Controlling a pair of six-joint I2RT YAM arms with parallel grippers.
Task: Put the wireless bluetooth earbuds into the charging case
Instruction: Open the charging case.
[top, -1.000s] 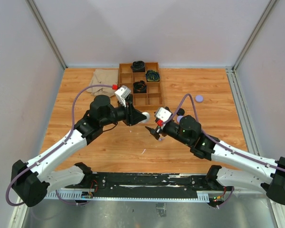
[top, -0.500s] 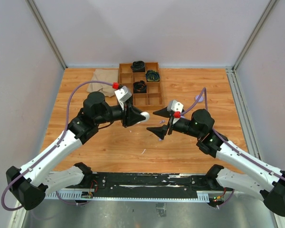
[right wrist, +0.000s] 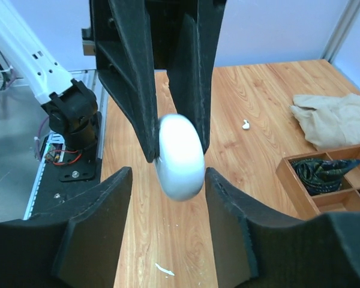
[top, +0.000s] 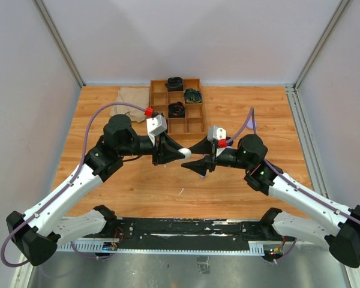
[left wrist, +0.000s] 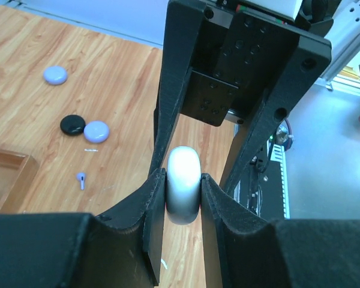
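Above the table (top: 138, 180), the left hand (left wrist: 183, 183) is holding the white case (right wrist: 180, 157) tight between its fingers. The right hand (top: 198, 156) is facing it with its jaws fairly wide, one on each side of the case, apparently not touching it. A lilac bud (left wrist: 81, 179) and a white bud (right wrist: 246, 125) are lying on the table, below both hands and well apart from them. The case seems not yet opened. Next, the right hand probably needs to pinch the lid gently, without twisting the case loose.

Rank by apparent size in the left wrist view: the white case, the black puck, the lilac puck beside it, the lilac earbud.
White case, largest, partly because it is nearest.
Lilac puck and black puck look alike.
Lilac earbud, smallest.
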